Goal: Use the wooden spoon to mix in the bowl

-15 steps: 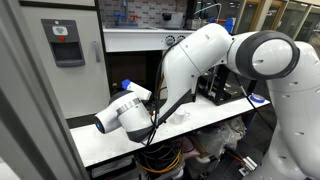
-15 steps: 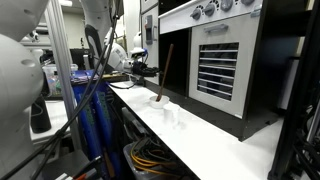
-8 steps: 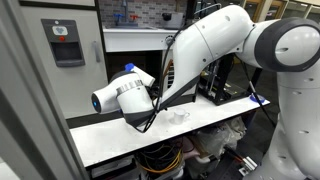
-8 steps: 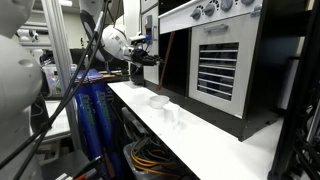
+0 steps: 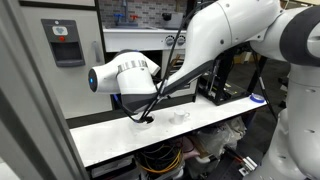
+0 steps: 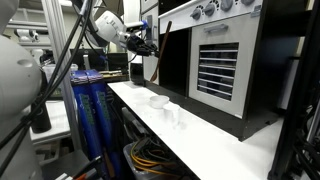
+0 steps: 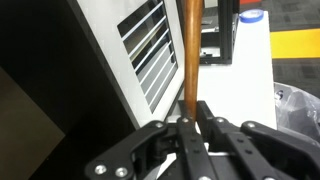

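One wooden spoon. I count one small pale bowl and one white mug on the white counter, but I can't tell which has specks. My gripper pinches the spoon's handle tight, high above the bowl and mug, by the oven front.

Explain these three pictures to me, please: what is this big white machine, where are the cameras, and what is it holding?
The white machine is a robot arm ending in one gripper, a two-fingered clamp. Two pictures come from cameras standing outside the robot; the third camera sits on its wrist. There you see the gripper shut on the handle of a wooden spoon, held above the white counter. On that counter sit one small pale bowl and one white mug. Beside it stands an oven-like appliance.
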Robot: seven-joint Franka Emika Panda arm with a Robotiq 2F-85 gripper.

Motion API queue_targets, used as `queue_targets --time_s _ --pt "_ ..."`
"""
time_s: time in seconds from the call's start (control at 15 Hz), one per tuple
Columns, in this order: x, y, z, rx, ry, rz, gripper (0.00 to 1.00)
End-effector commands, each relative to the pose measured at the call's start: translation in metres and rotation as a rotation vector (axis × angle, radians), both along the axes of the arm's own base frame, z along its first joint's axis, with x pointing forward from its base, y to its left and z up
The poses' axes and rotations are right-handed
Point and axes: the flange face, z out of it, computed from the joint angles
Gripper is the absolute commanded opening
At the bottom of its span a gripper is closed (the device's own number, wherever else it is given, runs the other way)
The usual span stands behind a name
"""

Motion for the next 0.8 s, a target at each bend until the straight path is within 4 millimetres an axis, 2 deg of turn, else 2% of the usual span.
queue_targets --time_s 0.0,0.4,0.53,0.73 --pt "-0.016 -0.006 0.027 0.096 -0.006 -0.010 0.03" --pt "-0.036 -0.005 0.068 0.351 -0.114 -0.110 0.03" --pt "-0.039 -0.005 0.076 0.447 -0.161 -0.154 0.03" --pt "-0.040 0.000 0.075 0.597 -0.231 -0.212 0.03"
